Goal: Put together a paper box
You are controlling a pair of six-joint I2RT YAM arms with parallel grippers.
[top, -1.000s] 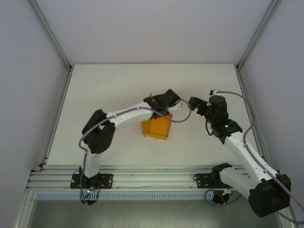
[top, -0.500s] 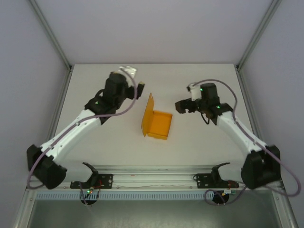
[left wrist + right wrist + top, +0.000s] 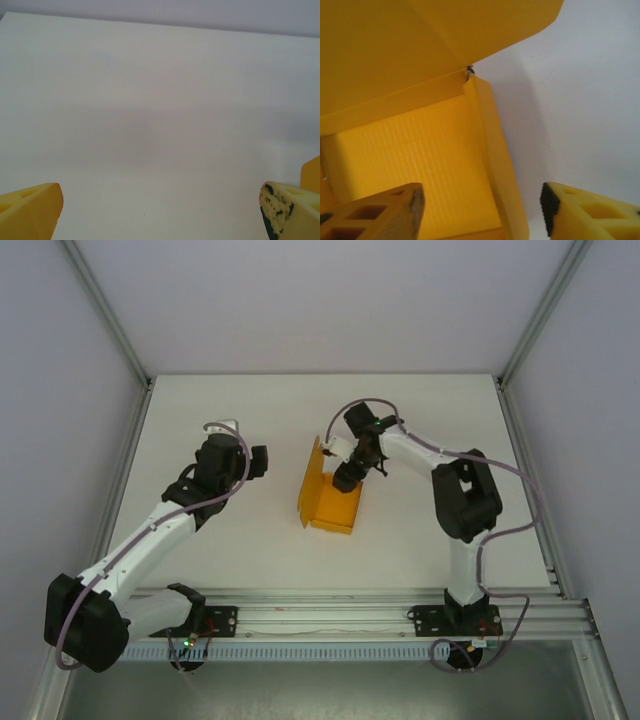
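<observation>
Now, your right gripper (image 3: 348,476) is the arm to use. It hangs over the far right corner of the paper box (image 3: 335,508), which sits in the middle of the table (image 3: 220,410), between the two arms.

The box is a shallow open tray with its lid flap (image 3: 313,475) standing up along the left side. The crease under that flap runs away from the arm bases, slanted a little. From above the tray looks close to square, so I would not name a long axis.

In the right wrist view, the right gripper (image 3: 480,200) is spread wide, with one finger over the tray floor and the other over bare table. The right side wall (image 3: 492,150) runs up between them. The lid flap (image 3: 445,30) leans across the top of that view. I cannot tell whether either pad touches the card.

Your left gripper (image 3: 258,462) is well apart, off to the left of the flap. Its fingers (image 3: 30,210) are also spread wide with nothing between them, and a sliver of orange (image 3: 312,175) shows at the right edge.

So my guess is that the next move depends on that wall, which lies straight ahead of the right gripper and in line with its gap.
</observation>
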